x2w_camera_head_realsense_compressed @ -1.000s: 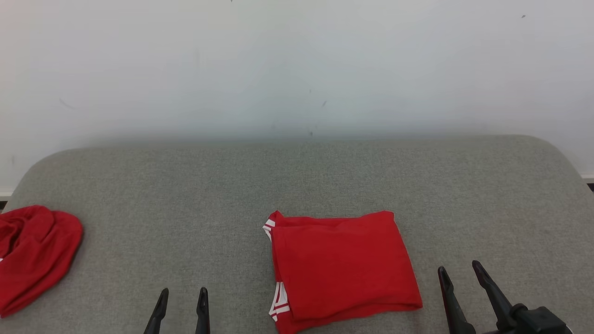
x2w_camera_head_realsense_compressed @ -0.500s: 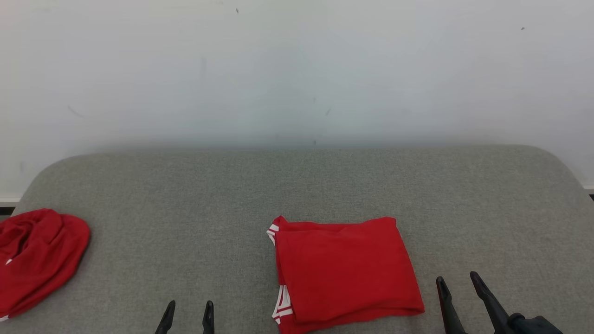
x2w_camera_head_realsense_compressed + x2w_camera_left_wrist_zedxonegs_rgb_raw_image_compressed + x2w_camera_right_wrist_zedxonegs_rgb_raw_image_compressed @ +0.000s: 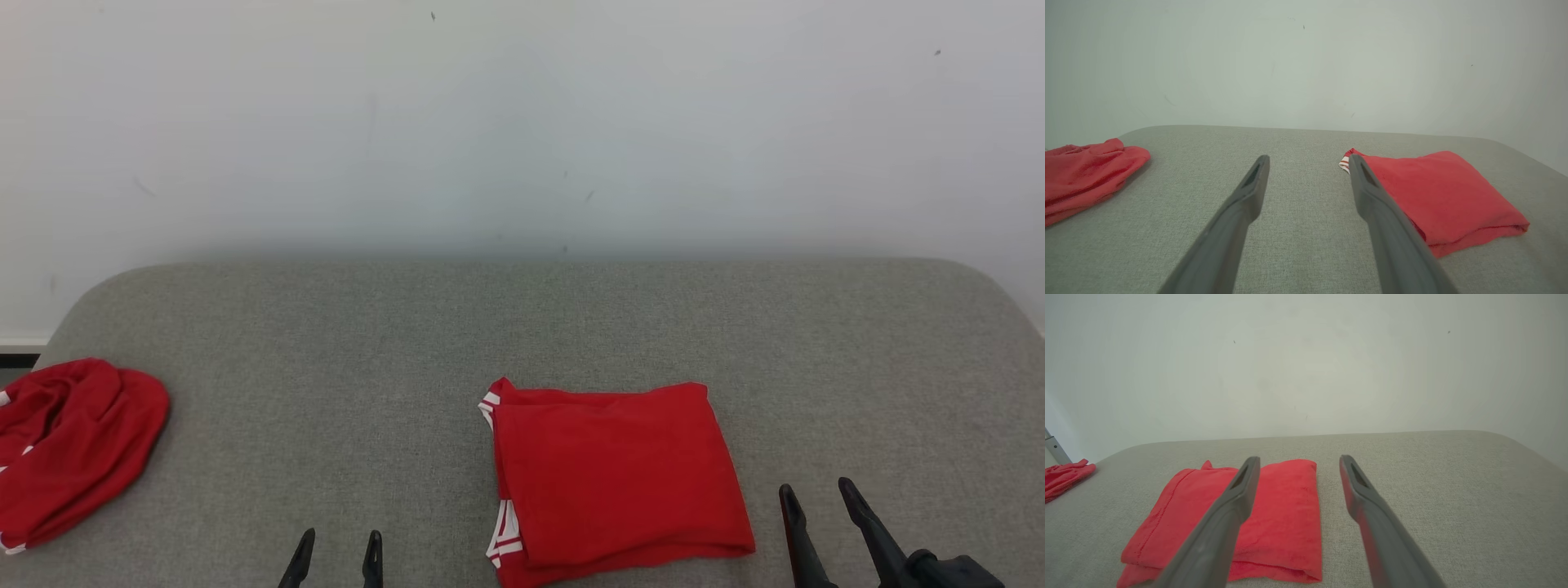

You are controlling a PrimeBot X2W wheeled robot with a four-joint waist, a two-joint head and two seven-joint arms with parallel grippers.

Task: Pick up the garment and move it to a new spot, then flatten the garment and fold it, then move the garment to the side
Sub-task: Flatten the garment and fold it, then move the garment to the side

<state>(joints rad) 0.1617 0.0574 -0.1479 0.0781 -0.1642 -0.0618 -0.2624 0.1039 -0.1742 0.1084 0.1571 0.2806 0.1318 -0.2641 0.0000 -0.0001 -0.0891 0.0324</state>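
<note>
Only the camera has shifted: the folded garment (image 3: 620, 474) lies still and the left tool (image 3: 341, 532) and right tool (image 3: 815, 484) stay released and empty, so moving it aside remains.

A soft grey worktop (image 3: 522, 327) with round corners lies under the left gripper (image 3: 341, 532) and the right gripper (image 3: 815, 484). Past their tips stands a plain white wall (image 3: 522, 122) with a few tiny dark marks. The light is soft and even. Far out to the left gripper's left, a thin dark strip (image 3: 16, 358) runs along the wall's foot.
</note>
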